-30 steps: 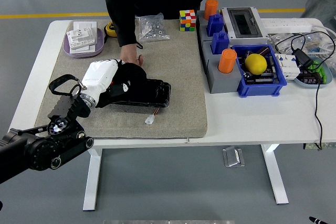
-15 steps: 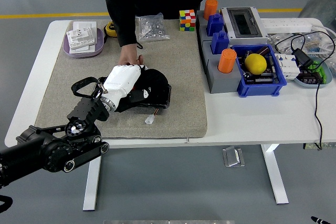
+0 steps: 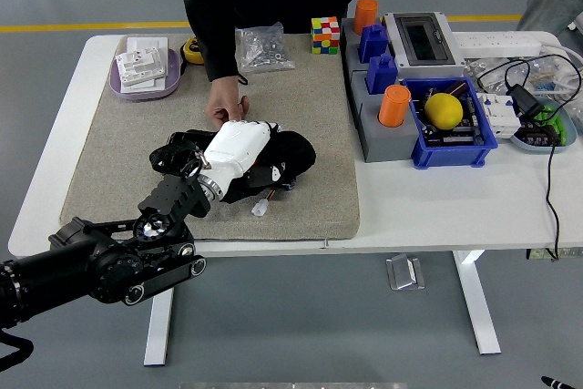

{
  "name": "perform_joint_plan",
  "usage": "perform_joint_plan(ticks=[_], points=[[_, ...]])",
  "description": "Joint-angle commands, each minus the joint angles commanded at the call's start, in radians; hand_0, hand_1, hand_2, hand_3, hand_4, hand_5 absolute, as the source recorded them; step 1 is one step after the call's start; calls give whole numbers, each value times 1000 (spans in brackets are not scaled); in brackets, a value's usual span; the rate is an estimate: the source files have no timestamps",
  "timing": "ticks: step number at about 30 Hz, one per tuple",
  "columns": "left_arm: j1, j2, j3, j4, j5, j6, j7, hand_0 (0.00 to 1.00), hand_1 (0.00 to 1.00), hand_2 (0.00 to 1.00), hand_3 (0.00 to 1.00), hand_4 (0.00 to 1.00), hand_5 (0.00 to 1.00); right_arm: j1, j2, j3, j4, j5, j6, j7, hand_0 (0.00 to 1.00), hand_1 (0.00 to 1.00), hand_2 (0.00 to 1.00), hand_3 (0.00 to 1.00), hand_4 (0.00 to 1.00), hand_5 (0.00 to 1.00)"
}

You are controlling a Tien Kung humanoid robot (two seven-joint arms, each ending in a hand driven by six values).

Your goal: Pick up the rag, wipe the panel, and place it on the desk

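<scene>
Wiping looks midway as we press our left hand (image 3: 239,145), fingers curled over the black rag (image 3: 290,154), onto the dark panel (image 3: 264,175) at centre frame, with setting the rag on the desk still ahead, while a person's hand (image 3: 225,107) just above crowds the mat (image 3: 310,97).

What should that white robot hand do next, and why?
Probably sweep back left across the panel. The left hand presses the black rag at the panel's right end, so only the left part shows, while a person's hand rests beside it.
</scene>
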Motion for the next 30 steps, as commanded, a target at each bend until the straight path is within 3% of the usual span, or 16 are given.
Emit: perform_joint_plan(ticks=[9, 13, 30], points=[[5, -2, -7, 1, 1, 2, 0, 222, 104, 672, 638, 470, 105, 2, 5, 2, 2, 0, -3, 1, 779, 650, 714, 637, 998, 563], [11, 14, -22, 8, 6, -1, 1, 222, 104, 674, 639, 470, 103, -1, 7, 8, 1, -1, -3, 1, 779, 649, 715, 637, 998, 562], [70, 135, -168, 46, 53, -6, -10, 220, 104, 673, 639, 471, 106, -4, 13, 29, -1, -8, -5, 1, 779, 650, 715, 636, 998, 561]])
